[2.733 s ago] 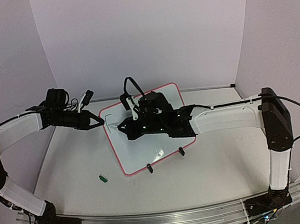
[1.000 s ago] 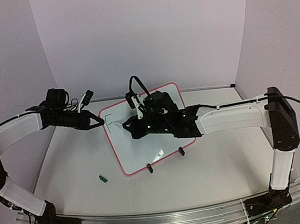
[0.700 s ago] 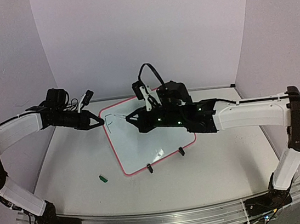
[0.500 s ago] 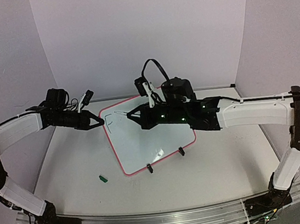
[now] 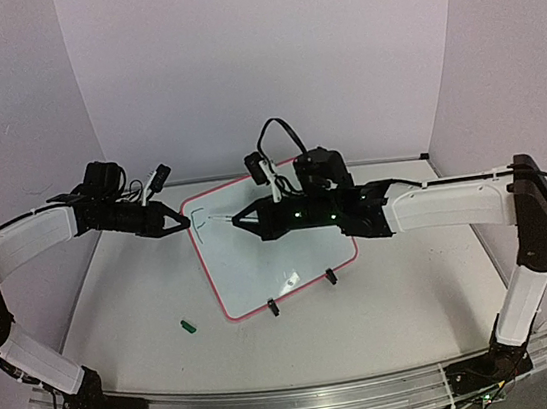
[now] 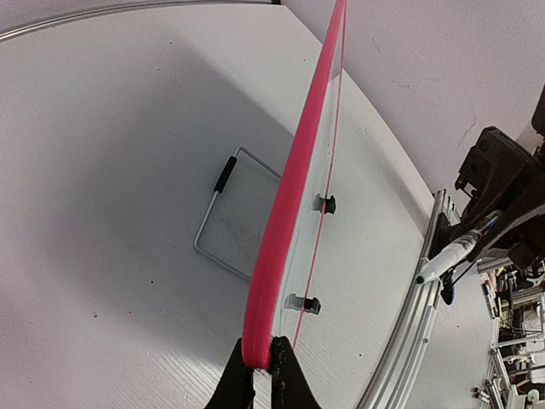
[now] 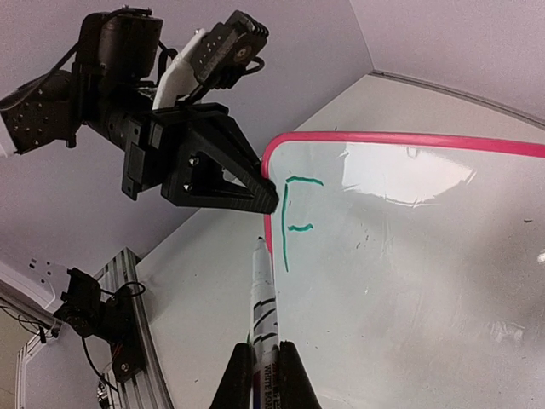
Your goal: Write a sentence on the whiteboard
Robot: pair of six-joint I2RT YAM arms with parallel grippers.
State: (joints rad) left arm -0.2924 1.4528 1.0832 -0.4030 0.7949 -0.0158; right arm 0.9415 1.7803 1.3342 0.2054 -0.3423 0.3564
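Observation:
The whiteboard, white with a pink-red rim, lies tilted mid-table, its two black clip feet on the near edge. My left gripper is shut on its far-left corner; the left wrist view shows the rim edge-on between the jaws. My right gripper is shut on a white marker, its tip just above the board's upper left. A green letter "F" is all of the sentence that shows.
A small green marker cap lies on the table near left of the board. A wire stand shows under the board in the left wrist view. Walls close in at the back and both sides.
My right arm rose off the board and swung right, then came back toward the upper left with the marker. The "F" now shows uncovered. The left arm and board have not moved.

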